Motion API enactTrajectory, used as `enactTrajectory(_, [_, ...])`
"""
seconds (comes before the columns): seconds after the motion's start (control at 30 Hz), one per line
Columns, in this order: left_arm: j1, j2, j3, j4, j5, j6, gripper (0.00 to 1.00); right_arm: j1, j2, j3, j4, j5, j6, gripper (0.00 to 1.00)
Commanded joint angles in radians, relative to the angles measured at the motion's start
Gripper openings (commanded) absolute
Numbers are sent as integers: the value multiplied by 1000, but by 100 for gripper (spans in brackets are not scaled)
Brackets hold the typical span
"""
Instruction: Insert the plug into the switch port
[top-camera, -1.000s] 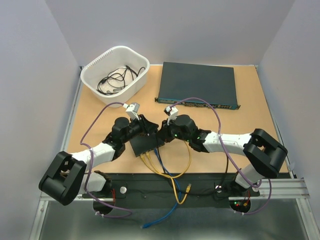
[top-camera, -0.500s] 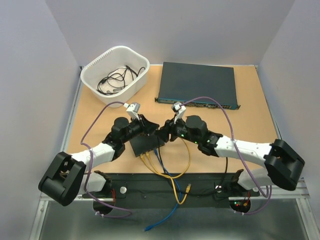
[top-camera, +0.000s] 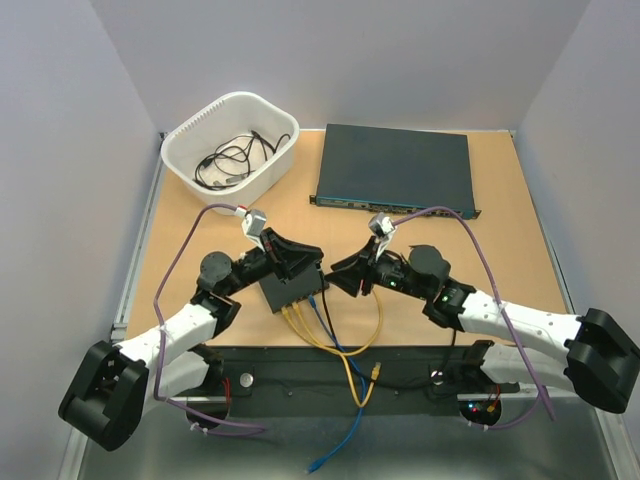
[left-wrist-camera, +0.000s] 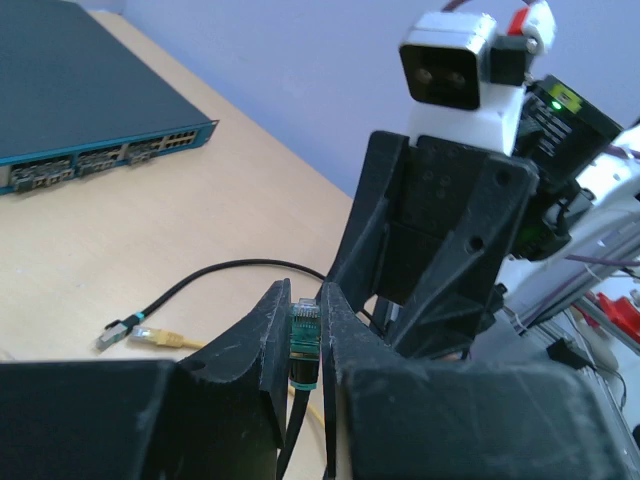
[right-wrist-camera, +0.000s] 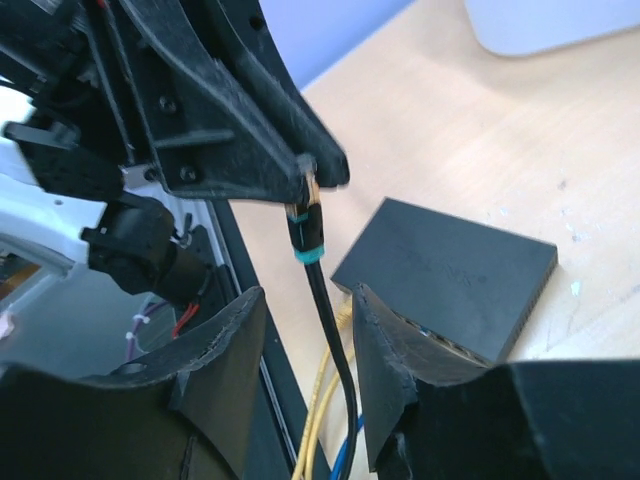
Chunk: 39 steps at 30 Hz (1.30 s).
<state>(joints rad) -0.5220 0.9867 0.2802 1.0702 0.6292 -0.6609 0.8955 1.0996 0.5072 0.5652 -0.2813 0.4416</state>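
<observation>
- The left claw (left-wrist-camera: 305, 300) is clenched on the plug (left-wrist-camera: 304, 335). It pinches the plug tight between its two fingers.
- The plug is up in the air above the small black box (right-wrist-camera: 450, 280). It does not touch the box.
- The plug's black cable (right-wrist-camera: 330, 320) hangs down beside the box.
- The right claw (right-wrist-camera: 308, 293) is near the box too. Its fingers are spread apart, one on each side of the black cable. They do not squeeze it, so this claw holds nothing.
- The switch port (right-wrist-camera: 435, 338) is in the edge of the box. I cannot tell which hole is free.
- Yellow cables (top-camera: 345, 345) and a blue cable (top-camera: 335, 440) already go into that edge of the box.
- Done, I think: the plug is picked up and brought close to the box.
- Left to do: bring the plug down to the edge of the box, line it up with a free hole, and push it in. Then the claw lets go.
</observation>
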Motion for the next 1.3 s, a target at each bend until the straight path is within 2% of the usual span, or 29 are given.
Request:
enactTrajectory(0.0, [-6, -29, -24, 210, 96, -55, 0, -9, -29, 2, 114, -74, 5, 45])
enactTrajectory(0.73, [-18, -3, -21, 261, 113, -78, 0, -9, 58, 79, 160, -119, 17, 34])
enactTrajectory(1.0, [-21, 7, -26, 270, 113, -78, 0, -9, 42, 70, 190, -196, 29, 33])
enactTrajectory(1.27, [-24, 12, -35, 307, 118, -92, 0, -9, 49, 77, 203, -203, 32, 31])
